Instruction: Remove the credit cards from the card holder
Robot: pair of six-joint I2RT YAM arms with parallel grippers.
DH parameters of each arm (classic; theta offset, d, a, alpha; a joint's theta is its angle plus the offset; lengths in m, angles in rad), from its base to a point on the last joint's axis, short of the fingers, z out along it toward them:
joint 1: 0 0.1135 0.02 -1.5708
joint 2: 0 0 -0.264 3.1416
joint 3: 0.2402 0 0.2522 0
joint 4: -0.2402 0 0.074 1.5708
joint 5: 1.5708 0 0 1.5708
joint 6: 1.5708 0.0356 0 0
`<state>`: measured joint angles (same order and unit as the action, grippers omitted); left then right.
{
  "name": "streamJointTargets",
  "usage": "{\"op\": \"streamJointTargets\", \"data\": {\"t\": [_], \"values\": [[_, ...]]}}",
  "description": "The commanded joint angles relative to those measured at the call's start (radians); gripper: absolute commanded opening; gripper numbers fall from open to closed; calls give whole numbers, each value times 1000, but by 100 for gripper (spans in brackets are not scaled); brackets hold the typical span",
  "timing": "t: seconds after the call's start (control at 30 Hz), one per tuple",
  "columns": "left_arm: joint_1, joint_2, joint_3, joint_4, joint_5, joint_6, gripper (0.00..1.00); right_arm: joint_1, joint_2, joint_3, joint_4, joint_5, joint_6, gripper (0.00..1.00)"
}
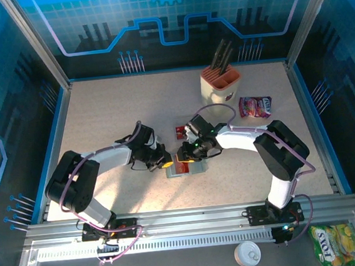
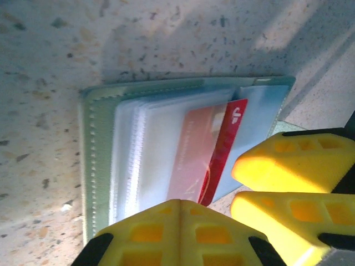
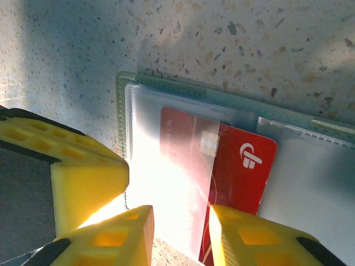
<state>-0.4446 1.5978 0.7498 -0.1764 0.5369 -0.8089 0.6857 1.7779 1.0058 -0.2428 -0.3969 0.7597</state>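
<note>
Where blue walls [image 1: 172,8] rise, speckled table [image 1: 100,115] sits.

Left claw [image 1: 167,164] and right claw [image 1: 181,154] seemingly touch the card holder [image 1: 193,169].

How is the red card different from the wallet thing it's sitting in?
The red card is bright red with a white logo; the card holder is pale grey-green. The card is smaller and pokes partly out of a clear sleeve, while the holder lies open flat on the table. Both are thin rectangles.
</note>
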Motion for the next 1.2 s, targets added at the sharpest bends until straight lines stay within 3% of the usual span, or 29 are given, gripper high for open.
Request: {"op": "streamJointTargets", "data": {"t": [0.0, 1.17], "values": [[-22, 7, 30, -22, 15, 12, 0, -19, -34, -24, -12, 8, 3, 33], [-43, 70, 14, -52, -63, 36, 0, -40, 27, -60, 23, -41, 4, 34]]}}
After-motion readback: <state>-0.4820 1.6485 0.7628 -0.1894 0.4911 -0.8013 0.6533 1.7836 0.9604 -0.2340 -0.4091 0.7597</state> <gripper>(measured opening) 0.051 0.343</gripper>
